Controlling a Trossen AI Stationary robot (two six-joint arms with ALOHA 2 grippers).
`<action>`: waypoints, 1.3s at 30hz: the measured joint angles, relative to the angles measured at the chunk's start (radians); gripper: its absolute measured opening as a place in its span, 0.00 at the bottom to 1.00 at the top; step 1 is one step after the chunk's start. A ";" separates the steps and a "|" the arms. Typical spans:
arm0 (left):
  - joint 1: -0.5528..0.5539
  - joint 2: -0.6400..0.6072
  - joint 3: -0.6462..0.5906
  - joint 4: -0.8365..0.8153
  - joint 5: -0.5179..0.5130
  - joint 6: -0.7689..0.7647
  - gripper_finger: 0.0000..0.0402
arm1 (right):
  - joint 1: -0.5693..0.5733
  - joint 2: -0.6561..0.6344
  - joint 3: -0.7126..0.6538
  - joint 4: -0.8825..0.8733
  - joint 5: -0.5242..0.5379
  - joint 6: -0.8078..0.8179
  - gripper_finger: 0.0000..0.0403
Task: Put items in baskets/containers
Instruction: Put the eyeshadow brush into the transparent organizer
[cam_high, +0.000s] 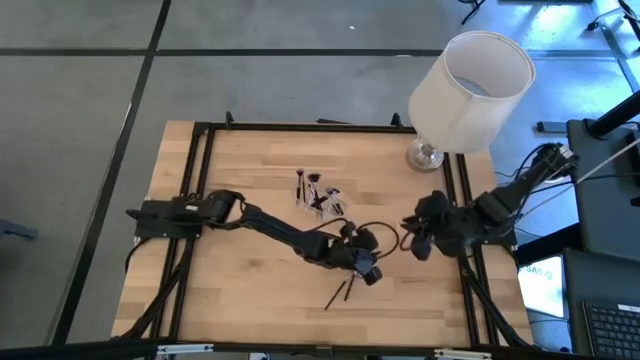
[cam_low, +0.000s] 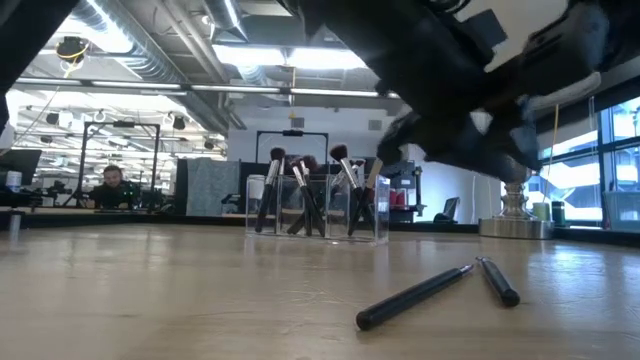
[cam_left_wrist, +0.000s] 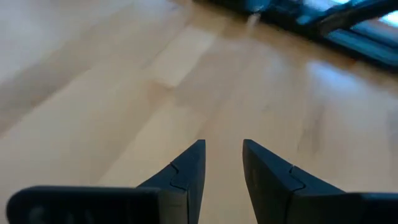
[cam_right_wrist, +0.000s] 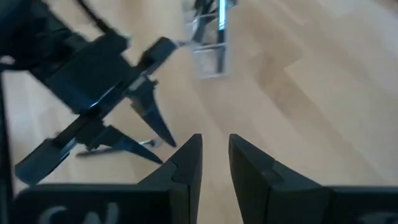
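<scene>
A small clear holder (cam_high: 320, 196) stands at the middle of the table with several dark brushes upright in it; it also shows in the low view (cam_low: 315, 210) and the right wrist view (cam_right_wrist: 210, 37). Two dark brushes (cam_high: 340, 291) lie flat on the wood near the front, and also show in the low view (cam_low: 415, 295). My left gripper (cam_high: 368, 268) hovers just beyond them with its fingers apart and empty (cam_left_wrist: 222, 144). My right gripper (cam_high: 410, 241) is to its right, slightly open and empty (cam_right_wrist: 215, 138), facing the left gripper (cam_right_wrist: 166, 153).
A big white lamp (cam_high: 470, 90) stands on its metal foot (cam_high: 425, 155) at the table's far right corner. A black frame (cam_high: 200, 135) runs around the table's edges. Bare wood lies left of the holder and along the front.
</scene>
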 joint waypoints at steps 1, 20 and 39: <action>0.000 0.005 0.003 0.019 0.011 -0.014 0.25 | 0.019 0.001 0.000 0.000 0.000 0.009 0.20; -0.018 0.040 0.002 -0.199 0.121 -0.147 0.25 | 0.120 -0.016 0.040 -0.008 0.114 -0.023 0.20; -0.017 0.046 0.006 -0.337 0.154 -0.173 0.06 | 0.120 -0.024 0.040 -0.003 0.124 -0.019 0.20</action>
